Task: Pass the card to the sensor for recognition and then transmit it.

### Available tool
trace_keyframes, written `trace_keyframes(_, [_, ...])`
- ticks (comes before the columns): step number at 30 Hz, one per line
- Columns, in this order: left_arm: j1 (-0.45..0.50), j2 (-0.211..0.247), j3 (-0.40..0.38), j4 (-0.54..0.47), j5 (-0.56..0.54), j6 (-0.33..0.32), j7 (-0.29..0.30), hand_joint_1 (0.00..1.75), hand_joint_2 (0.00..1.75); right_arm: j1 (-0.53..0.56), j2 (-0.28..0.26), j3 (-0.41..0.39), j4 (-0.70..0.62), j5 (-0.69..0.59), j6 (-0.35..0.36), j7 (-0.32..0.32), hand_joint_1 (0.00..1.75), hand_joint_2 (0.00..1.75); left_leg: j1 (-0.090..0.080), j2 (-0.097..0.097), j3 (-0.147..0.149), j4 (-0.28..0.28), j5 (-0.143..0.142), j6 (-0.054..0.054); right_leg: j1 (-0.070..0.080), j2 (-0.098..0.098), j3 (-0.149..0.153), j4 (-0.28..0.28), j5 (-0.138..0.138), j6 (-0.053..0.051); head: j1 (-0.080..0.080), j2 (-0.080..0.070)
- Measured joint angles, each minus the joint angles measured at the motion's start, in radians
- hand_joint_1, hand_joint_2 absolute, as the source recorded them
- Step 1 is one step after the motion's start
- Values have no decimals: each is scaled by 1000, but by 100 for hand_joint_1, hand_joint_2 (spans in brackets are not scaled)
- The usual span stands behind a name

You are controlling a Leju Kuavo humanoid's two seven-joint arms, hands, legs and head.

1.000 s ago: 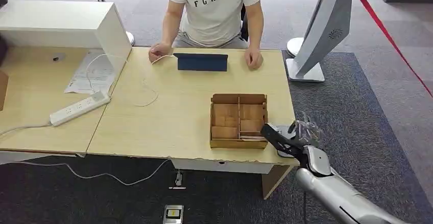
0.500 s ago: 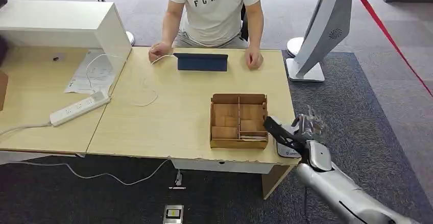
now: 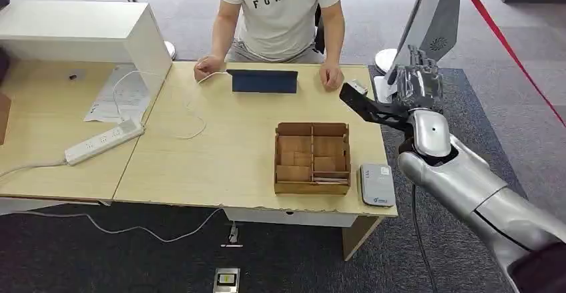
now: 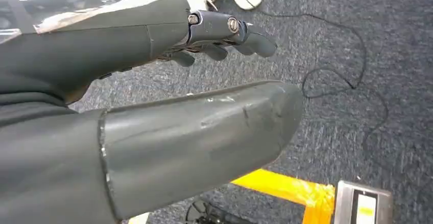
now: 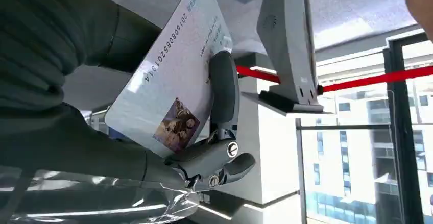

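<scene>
My right hand (image 3: 415, 87) is raised above the table's far right corner, close to the person's hand (image 3: 331, 77). It pinches a white card (image 5: 173, 81) printed with a number and a small picture between thumb and fingers. A pale corner of the card (image 3: 358, 87) shows by the dark thumb. The grey card sensor (image 3: 376, 184) lies flat on the table's front right corner, below and behind the hand. My left hand (image 4: 178, 106) hangs over dark carpet with its fingers (image 4: 224, 35) held out and nothing in it.
A wooden compartment box (image 3: 312, 157) sits left of the sensor. A dark blue tablet case (image 3: 264, 81) stands before the seated person (image 3: 280, 13). A power strip (image 3: 104, 141) and papers (image 3: 120, 96) lie left. A white kiosk stand (image 3: 427, 33) rises right of the table.
My right hand has lifted from beside the sensor at the table's front right corner and moved up and toward the person, still holding the card.
</scene>
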State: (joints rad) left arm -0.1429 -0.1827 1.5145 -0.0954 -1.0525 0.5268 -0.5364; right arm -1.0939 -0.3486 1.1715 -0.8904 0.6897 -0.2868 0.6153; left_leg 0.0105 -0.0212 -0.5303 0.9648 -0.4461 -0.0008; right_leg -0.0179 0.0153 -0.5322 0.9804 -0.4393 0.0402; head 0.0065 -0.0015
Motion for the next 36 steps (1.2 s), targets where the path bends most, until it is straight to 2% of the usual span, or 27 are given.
trace_keyframes(5, [-2, 0, 0, 0, -2, -25, -32, 0, 0, -8, 43, 25, -1, 21, 3, -41, 175, 175, 0, 0, 0, 0, 0, 0, 0, 0, 0, 0, 0, 0, 0, 0])
trace_keyframes(11, [-2, -2, 0, 0, -10, -35, -47, 0, 0, 0, 84, 59, 10, 40, 1, -45, 175, 175, 0, 0, 0, 0, 0, 0, 0, 0, 0, 0, 0, 0, 0, 0])
trace_keyframes(33, [-1, -22, 5, 0, -14, -49, -47, 0, 0, 21, 132, 88, 67, 41, 11, 1, 175, 175, 0, 0, 0, 0, 0, 0, 0, 0, 0, 0, 0, 0, 0, 0])
trace_keyframes(34, [-1, -23, 5, 0, -14, -48, -47, 0, 0, 21, 132, 88, 68, 41, 11, 1, 45, 175, 0, 0, 0, 0, 0, 0, 0, 0, 0, 0, 0, 0, 0, 0])
trace_keyframes(35, [0, -23, 5, 0, -14, -48, -46, 0, 0, 21, 132, 88, 69, 42, 11, 1, 0, 175, 0, 0, 0, 0, 0, 0, 0, 0, 0, 0, 0, 0, 0, 0])
trace_keyframes(36, [0, -24, 6, 0, -14, -48, -46, 0, 0, 22, 132, 88, 72, 42, 11, 1, 0, 175, 0, 0, 0, 0, 0, 0, 0, 0, 0, 0, 0, 0, 0, 0])
